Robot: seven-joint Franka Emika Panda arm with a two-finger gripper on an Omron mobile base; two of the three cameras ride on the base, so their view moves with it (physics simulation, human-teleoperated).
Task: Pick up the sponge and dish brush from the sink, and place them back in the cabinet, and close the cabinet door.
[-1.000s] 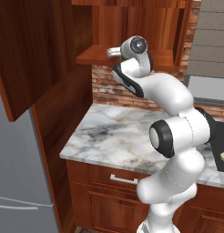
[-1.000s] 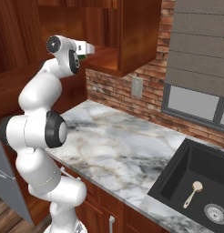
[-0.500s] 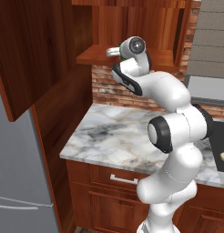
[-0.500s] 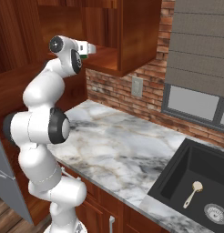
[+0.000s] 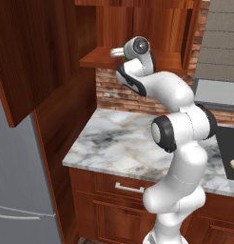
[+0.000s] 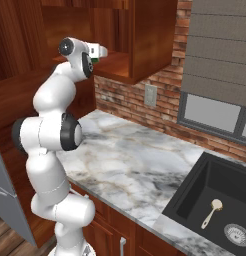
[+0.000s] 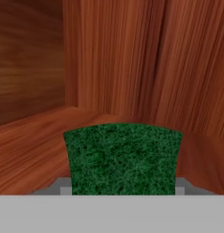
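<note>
My gripper [image 6: 98,51] reaches into the open cabinet [image 6: 145,40], just above its wooden shelf [image 5: 97,58]. It is shut on the sponge [image 7: 123,154], whose green face sits between the fingertips in the hand view, and a green sliver of the sponge [image 6: 96,59] peeks out under the hand. The gripper [image 7: 122,185] faces the cabinet's inner back corner. The cream dish brush [image 6: 211,212] lies in the black sink [image 6: 187,197], head toward the back. The cabinet door [image 5: 28,52] stands swung wide open to the left.
A marble counter [image 6: 130,165] runs below the cabinet, with a brick backsplash and wall outlet [image 6: 150,95] behind it. The grey fridge [image 5: 19,190] stands left of the counter, under the open door. Lower drawers [image 5: 119,190] sit beneath the counter.
The arm has crept very slightly toward the cabinet. The sponge stays in the grip and the brush has not moved.
</note>
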